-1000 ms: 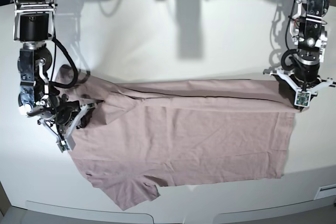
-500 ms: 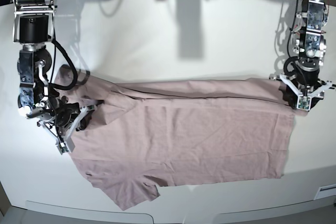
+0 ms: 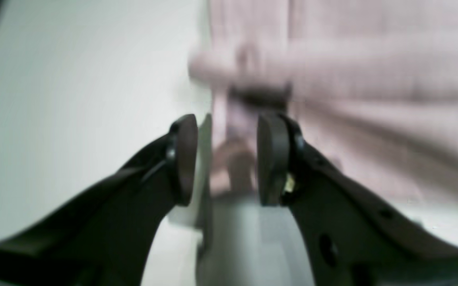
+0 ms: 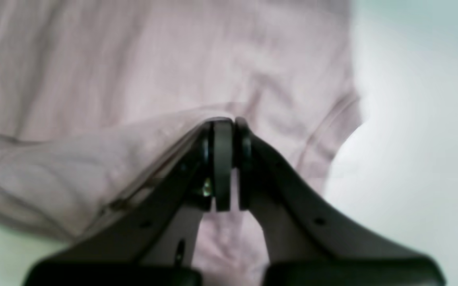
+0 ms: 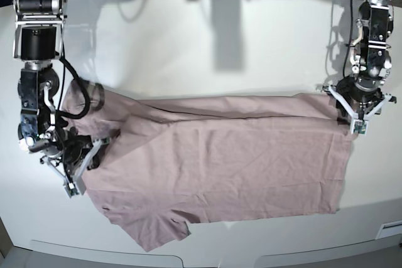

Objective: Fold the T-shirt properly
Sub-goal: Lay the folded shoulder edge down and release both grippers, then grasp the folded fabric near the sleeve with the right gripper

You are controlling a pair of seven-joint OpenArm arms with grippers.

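The mauve-pink T-shirt (image 5: 220,167) lies spread across the white table (image 5: 188,48), its far long edge folded over. My left gripper (image 5: 352,112) hangs at the shirt's far right corner. In the left wrist view that gripper (image 3: 227,159) stands open, with the blurred edge of the T-shirt (image 3: 372,79) just beyond and below its pads. My right gripper (image 5: 88,158) is at the shirt's left end by the sleeve. In the right wrist view this gripper (image 4: 233,159) is shut, and a raised fold of the T-shirt (image 4: 133,71) runs up to its tips.
The table's front edge (image 5: 251,258) runs just below the shirt's near sleeve (image 5: 157,233). Black cables (image 5: 81,101) hang beside the right arm at the left. Bare white table surface lies beyond the shirt.
My left gripper has opened and let go of the shirt's far right corner, and moved down a little. My right gripper has shifted slightly toward the front, still shut on the cloth.
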